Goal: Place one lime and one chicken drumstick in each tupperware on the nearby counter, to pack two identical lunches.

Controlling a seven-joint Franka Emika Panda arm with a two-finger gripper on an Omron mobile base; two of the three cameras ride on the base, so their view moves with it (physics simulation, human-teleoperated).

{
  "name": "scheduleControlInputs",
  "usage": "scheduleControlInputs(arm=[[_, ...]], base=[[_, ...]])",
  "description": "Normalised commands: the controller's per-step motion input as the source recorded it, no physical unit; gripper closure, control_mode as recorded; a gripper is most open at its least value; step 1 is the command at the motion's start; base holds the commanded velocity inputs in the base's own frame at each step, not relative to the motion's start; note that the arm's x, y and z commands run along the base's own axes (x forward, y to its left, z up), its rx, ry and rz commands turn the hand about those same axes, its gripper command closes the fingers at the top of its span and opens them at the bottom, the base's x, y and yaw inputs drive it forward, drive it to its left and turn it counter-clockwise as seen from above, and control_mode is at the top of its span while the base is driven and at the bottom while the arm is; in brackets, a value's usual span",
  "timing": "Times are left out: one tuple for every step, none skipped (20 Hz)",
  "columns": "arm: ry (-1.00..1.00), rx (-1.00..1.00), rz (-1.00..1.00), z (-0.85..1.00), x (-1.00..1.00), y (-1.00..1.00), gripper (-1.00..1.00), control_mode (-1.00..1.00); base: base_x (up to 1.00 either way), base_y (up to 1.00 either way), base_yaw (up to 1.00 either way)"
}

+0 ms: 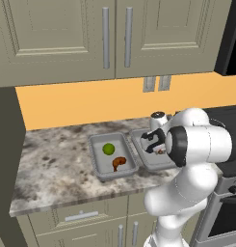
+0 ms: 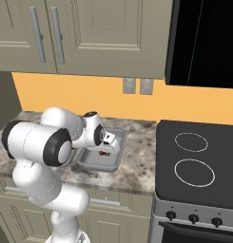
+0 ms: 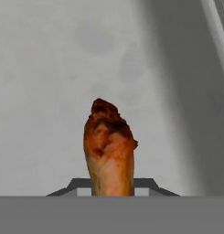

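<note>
Now two grey trays sit side by side on the speckled counter, left of the stovetop. Left tray holds a lime toward its back and a drumstick toward its front, the two near but apart. Gripper hangs low over the right tray, pointing down into it. Fingers are clamped on a second drumstick: hand view shows it standing up between the dark tips, grey tray floor behind. Whether the meat touches the floor, cannot tell. Arm hides part of the right tray in the left base view, and the left tray in the right base view.
</note>
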Motion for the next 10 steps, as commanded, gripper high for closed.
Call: scheduleControlInputs(arm=[[0.01,0.0,0.0,-0.41,0.1,0.0,1.0,-1.0],[0.01,0.0,0.0,-0.39,0.0,-0.09,1.0,-1.0],[0.0,0.0,0.0,-0.39,0.0,-0.18,1.0,-1.0],[0.0,0.0,0.0,-0.37,0.0,-0.22,1.0,-1.0],[0.0,0.0,0.0,-0.36,0.0,-0.22,1.0,-1.0],[0.0,0.0,0.0,-0.36,0.0,-0.21,1.0,-1.0],[0.0,0.0,0.0,-0.43,0.0,-0.07,1.0,-1.0],[0.0,0.0,0.0,-0.45,0.0,0.0,1.0,-1.0],[0.0,0.0,0.0,-0.46,0.0,0.0,1.0,-1.0],[0.0,0.0,0.0,-0.46,0.0,0.0,1.0,-1.0]], base=[[0.0,0.0,0.0],[0.0,0.0,0.0],[0.0,0.0,0.0],[0.0,0.0,0.0],[0.0,0.0,0.0],[0.0,0.0,0.0],[0.0,0.0,0.0],[0.0,0.0,0.0],[0.0,0.0,0.0],[0.0,0.0,0.0]])
